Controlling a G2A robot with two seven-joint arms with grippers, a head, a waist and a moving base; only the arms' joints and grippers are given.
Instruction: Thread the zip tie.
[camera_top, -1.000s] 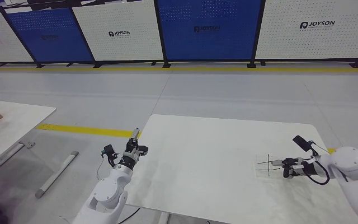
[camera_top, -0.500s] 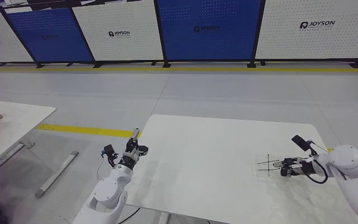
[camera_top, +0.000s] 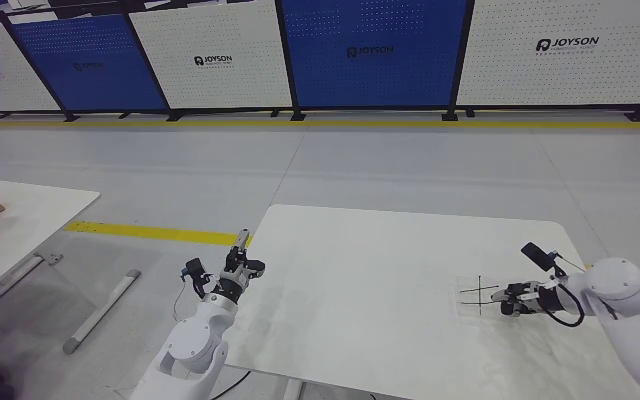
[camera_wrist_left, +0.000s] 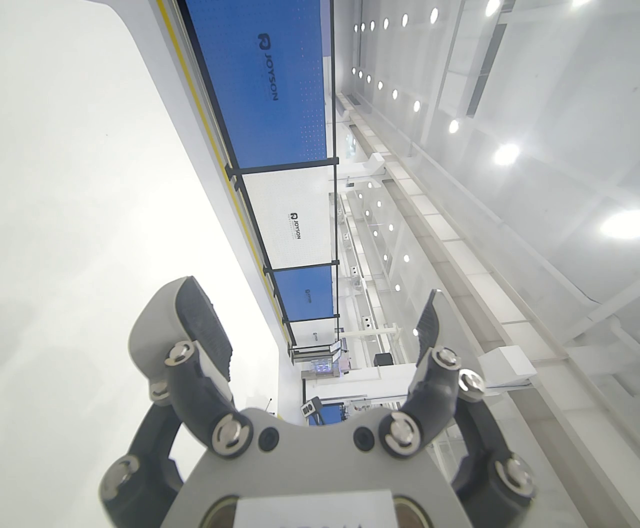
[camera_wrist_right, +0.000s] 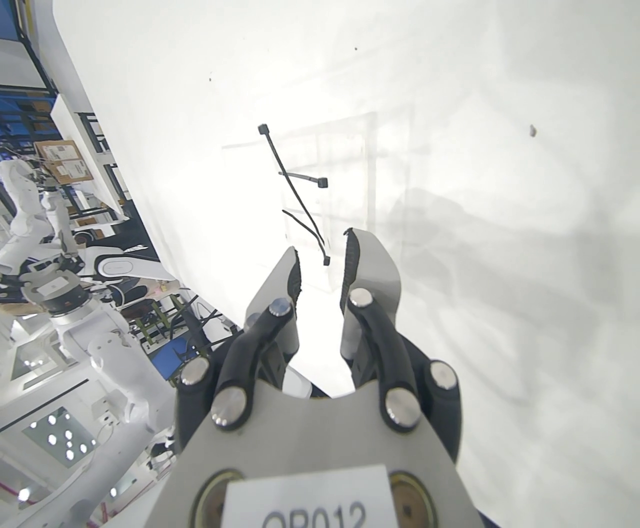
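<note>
Three thin black zip ties lie crossed on a faint rectangular sheet on the white table, near its right side; in the top view the zip ties look like thin crossed lines. My right gripper hovers low just beside them, open by a narrow gap and holding nothing. The square head of the nearest tie lies just past the fingertips. In the top view the right gripper sits right of the ties. My left gripper is wide open and empty at the table's left edge.
A second white table stands off to the left across a floor gap. Blue and white panels line the back. A small dark speck lies on the table. Another white robot stands beyond the table edge.
My right gripper has shifted slightly to the left, a little toward the zip ties. The left arm has stayed still.
</note>
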